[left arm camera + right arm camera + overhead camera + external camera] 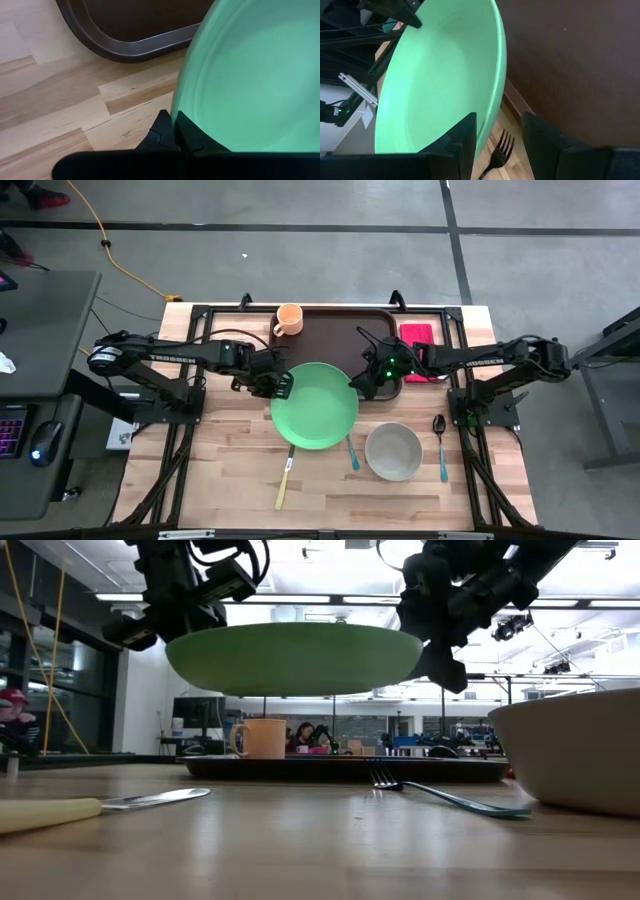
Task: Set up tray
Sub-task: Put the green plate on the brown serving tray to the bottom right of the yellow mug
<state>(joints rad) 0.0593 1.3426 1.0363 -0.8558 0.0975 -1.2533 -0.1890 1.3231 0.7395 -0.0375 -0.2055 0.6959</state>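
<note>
While the table [220,480] bears everything, the tray [330,330] lies at its far edge, dark and nearly bare, with only an orange mug [289,319] at its left end; the green plate [314,405] hangs lifted clear of the wood, just short of the tray's near rim; the left gripper [283,385] is clamped tight on the plate's left edge, while the right gripper [365,383] stands with its fingers apart, straddling the right edge but not yet pinching it. I judge the step in hand to be carrying the plate onto the tray; the next move calls for the right gripper to close on the plate's right edge, then the left to let go. Smaller things wait nearby: a grey bowl [392,451], a red napkin [419,336], a fork [440,795]; the tray's right end is hidden under the right arm.
</note>
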